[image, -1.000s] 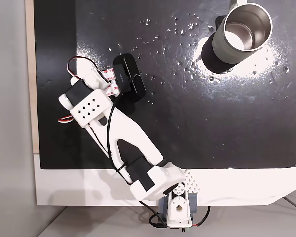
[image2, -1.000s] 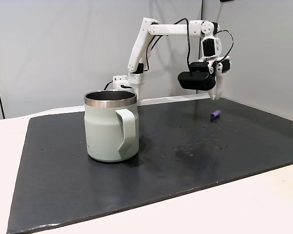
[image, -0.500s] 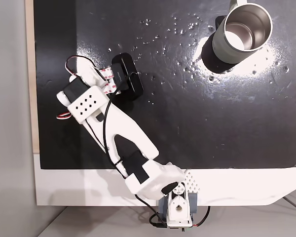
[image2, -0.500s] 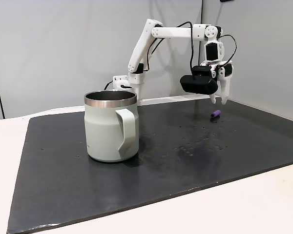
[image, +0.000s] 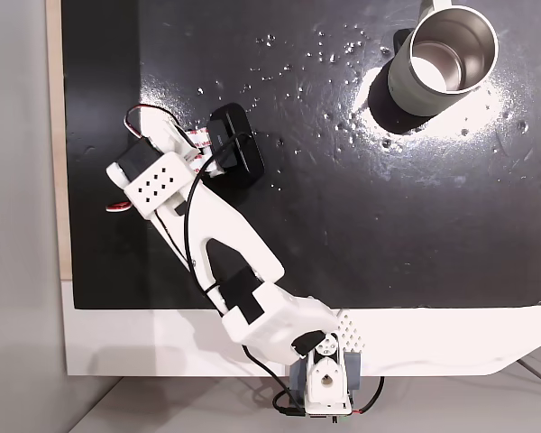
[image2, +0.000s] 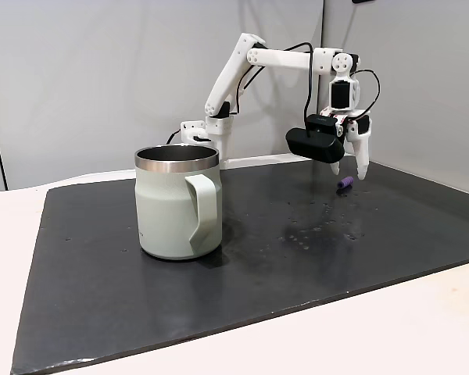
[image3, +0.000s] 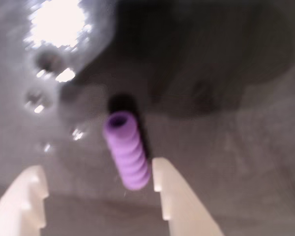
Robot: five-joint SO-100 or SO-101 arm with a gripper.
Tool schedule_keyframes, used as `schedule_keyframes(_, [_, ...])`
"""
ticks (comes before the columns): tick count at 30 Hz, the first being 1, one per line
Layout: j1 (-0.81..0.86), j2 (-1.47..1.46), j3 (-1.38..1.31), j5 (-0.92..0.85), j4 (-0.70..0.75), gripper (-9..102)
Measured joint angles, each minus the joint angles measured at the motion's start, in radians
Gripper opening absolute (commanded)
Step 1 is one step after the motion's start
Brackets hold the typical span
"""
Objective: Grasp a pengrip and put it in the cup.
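Note:
The light-purple ribbed pengrip [image3: 128,150] lies on the black mat, in the wrist view between my two white fingers and close to the right one [image3: 166,189]. My gripper [image3: 97,169] is open with nothing held. In the side fixed view the gripper [image2: 349,168] hangs tips-down just above the pengrip [image2: 344,185] at the mat's far right. The grey-green steel cup [image2: 176,203] stands upright far to the left there, handle facing the camera. From above, the cup [image: 446,54] sits at the top right, and the arm hides the pengrip.
The black mat [image2: 297,258] covers most of the white table and carries small white specks [image: 334,50] near the cup. The black boxy camera part [image2: 316,143] rides beside the gripper. The arm's base [image: 320,383] stands at the bottom edge in the top fixed view.
The gripper has dropped lower, coming from beside the pengrip to just over it. Cup and pengrip have not moved.

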Motion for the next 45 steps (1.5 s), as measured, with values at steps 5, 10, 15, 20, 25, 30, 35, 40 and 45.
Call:
schedule_keyframes(5, [0.000, -0.061, -0.035, 0.000, 0.006, 19])
schedule_keyframes(10, [0.000, -0.095, -0.092, -0.005, 0.014, 15])
schedule_keyframes(15, [0.000, -0.124, -0.112, -0.011, 0.020, 9])
schedule_keyframes(20, [-0.005, -0.135, -0.112, -0.014, 0.025, 2])
schedule_keyframes(25, [-0.025, -0.137, -0.112, -0.031, 0.025, 0])
schedule_keyframes(30, [-0.028, -0.137, -0.112, -0.032, 0.034, 0])
schedule_keyframes(35, [-0.023, -0.137, -0.144, -0.034, 0.052, 0])
schedule_keyframes(40, [0.025, -0.058, -0.156, -0.037, 0.067, 0])
schedule_keyframes(45, [0.092, 0.017, -0.160, -0.037, 0.083, 0])
